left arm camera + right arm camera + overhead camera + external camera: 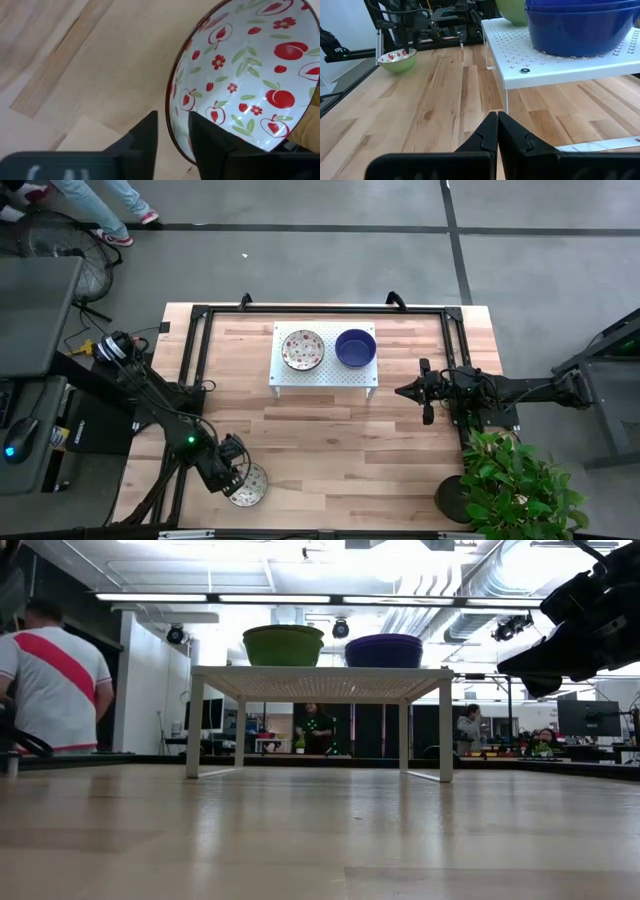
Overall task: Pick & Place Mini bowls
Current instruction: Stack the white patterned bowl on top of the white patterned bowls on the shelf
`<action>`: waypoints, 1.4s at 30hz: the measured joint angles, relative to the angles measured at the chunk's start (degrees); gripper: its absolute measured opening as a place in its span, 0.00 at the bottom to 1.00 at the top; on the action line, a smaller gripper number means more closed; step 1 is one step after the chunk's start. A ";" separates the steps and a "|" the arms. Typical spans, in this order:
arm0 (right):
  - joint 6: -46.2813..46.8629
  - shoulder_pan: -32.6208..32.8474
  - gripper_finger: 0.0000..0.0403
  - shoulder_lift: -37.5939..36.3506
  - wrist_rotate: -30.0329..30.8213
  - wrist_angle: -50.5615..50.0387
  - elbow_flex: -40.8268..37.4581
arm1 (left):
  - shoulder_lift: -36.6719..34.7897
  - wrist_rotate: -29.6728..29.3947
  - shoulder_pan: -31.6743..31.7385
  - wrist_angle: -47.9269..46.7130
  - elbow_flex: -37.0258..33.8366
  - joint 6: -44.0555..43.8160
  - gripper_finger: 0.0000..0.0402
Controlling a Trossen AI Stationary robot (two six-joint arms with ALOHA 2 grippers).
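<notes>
A cream mini bowl [250, 486] with red fruit inside [250, 80] and a green outside [397, 61] rests on its base near the table's near left edge. My left gripper [234, 478] points down at it, open, one finger outside the rim and one inside. On the white perforated rack [323, 377] sit a second patterned bowl [302, 349] and deep blue bowls [575, 25], stacked. My right gripper [402, 391] waits shut to the right of the rack, level above the table. My left gripper straddles the bowl's rim [175, 142] from above. Bare wood shows between the outer finger [149, 137] and the rim. The inner finger [210, 145] stands in front of the bowl's inner wall; whether it touches it I cannot tell.
A potted plant [515, 480] stands at the near right corner. A black frame [200, 315] runs along the table's far and side edges. A person [50, 680] shows beyond the table in the low view. Bare wood [330, 450] lies between the rack and the near edge.
</notes>
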 joint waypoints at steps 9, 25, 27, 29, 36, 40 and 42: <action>0.00 -0.01 0.00 0.02 0.00 0.02 0.00 | 0.00 -0.47 0.00 0.39 0.00 0.08 0.12; 0.00 0.01 0.00 0.02 0.00 0.07 0.00 | 3.72 -2.23 0.02 5.35 0.00 0.54 0.12; 0.00 0.00 0.00 0.02 0.00 0.07 0.00 | 4.64 -2.23 0.02 5.82 0.00 0.63 0.12; 0.02 0.01 0.00 0.02 0.00 0.07 0.00 | 5.08 -2.23 0.02 5.75 0.00 0.63 0.12; 0.00 -0.01 0.00 0.01 0.00 0.07 0.00 | 5.27 -4.44 0.03 6.33 0.07 0.66 0.03; 0.00 -0.01 0.00 0.02 0.00 0.09 0.00 | 5.29 -5.02 0.02 6.97 0.04 1.00 0.03; 0.00 -0.01 0.00 0.00 0.00 0.09 0.00 | 5.33 -5.97 0.02 8.09 0.00 1.48 0.02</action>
